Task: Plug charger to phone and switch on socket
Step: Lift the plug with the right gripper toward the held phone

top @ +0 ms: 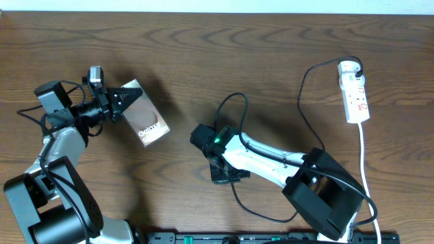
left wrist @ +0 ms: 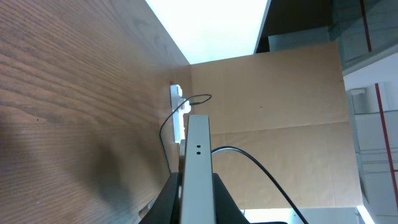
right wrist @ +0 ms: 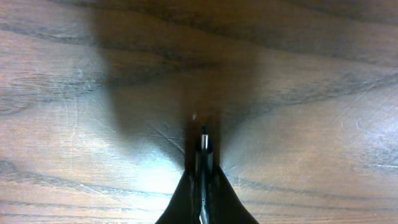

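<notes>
The phone (top: pixel 148 122) is a pale slab with white lettering, at the left of the table. My left gripper (top: pixel 124 102) is shut on its far end. In the left wrist view the phone's grey edge (left wrist: pixel 198 149) stands between my fingers (left wrist: pixel 198 190). My right gripper (top: pixel 226 175) is shut on the charger's plug tip (right wrist: pixel 203 144), just above the bare wood at mid-table. The black charger cable (top: pixel 303 95) loops back to the white socket (top: pixel 354 95) at the far right. The socket also shows far off in the left wrist view (left wrist: pixel 177 118).
The socket's white cord (top: pixel 363 163) runs down the right side toward the front edge. The charger cable (top: pixel 230 98) loops on the table near my right arm. A brown cardboard wall (left wrist: pixel 280 93) stands beyond the table in the left wrist view.
</notes>
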Controlling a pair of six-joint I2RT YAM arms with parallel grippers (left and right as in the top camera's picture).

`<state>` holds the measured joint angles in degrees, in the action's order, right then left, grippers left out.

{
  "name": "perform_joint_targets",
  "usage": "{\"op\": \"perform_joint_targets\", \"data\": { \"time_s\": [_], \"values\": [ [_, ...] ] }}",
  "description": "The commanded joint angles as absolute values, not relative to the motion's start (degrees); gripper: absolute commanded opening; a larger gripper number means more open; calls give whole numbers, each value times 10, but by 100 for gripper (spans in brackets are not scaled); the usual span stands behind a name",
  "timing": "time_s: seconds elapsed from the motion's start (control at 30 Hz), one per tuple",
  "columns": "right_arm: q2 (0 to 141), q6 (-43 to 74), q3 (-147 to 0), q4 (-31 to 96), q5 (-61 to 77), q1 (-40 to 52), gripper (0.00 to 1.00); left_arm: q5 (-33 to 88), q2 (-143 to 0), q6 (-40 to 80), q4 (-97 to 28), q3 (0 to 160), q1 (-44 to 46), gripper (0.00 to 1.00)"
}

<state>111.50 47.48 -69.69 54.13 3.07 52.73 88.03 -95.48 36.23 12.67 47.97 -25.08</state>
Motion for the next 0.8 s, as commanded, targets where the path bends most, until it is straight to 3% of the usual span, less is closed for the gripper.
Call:
{"op": "perform_joint_targets", "data": {
  "time_s": [0.0, 0.2, 0.3, 0.43, 0.57, 0.63, 0.77],
  "values": [
    [1130, 478, -696, 537, 24, 525, 1, 901, -954, 374, 129, 481, -254, 7],
    [1129, 448, -727, 556, 26, 498, 1, 901, -954, 374, 129, 481, -254, 8],
    [1128, 376, -773, 586, 74, 467, 1, 901, -954, 374, 129, 481, -254, 7],
    [1128, 199, -836, 593, 294, 422, 1, 901, -954, 373, 129, 481, -254, 7],
    [1128, -118, -864, 610, 740, 373, 1, 901, -954, 374, 129, 481, -254, 7],
    [1128, -208, -863, 642, 810, 360, 1, 901, -954, 376, 129, 481, -254, 7],
    [1128, -300, -859, 680, 810, 353, 1, 901, -954, 389, 129, 481, -253, 7]
  ]
}}
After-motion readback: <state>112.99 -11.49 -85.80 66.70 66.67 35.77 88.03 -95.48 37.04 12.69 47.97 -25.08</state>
